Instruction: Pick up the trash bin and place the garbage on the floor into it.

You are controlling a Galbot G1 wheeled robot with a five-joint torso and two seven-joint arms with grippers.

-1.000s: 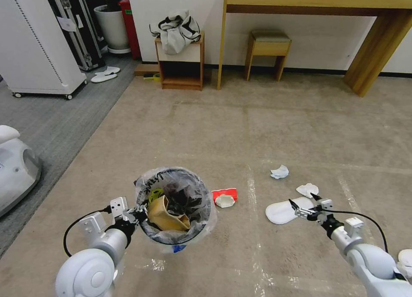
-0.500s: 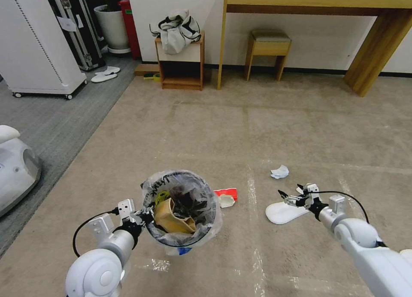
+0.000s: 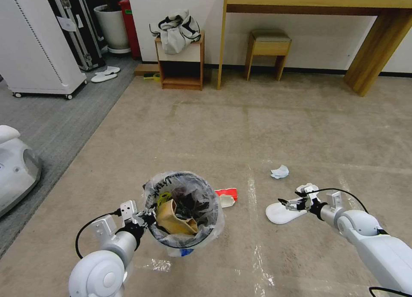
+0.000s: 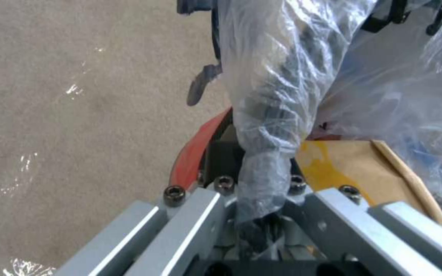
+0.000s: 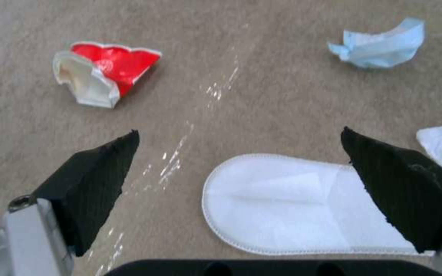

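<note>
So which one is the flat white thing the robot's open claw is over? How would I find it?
Start at the trash bin held by the left gripper, then look across the beige carpet to the open right gripper. Just below it lies the flat white oval insole-like piece. Unlike the crumpled tissues and the crushed red-and-white wrapper nearby, it is smooth with a stitched edge.

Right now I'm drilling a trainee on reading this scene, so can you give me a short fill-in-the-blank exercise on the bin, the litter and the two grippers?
1. The left gripper is shut on the rim of the ____.
2. The right gripper hovers with its jaws ____ over the white insole-like piece.
3. Inside the bin lies a crumpled ____ paper bag.
4. The wrapper on the carpet beside the bin is white and ____.

Missing words: trash bin; open; brown; red
</note>
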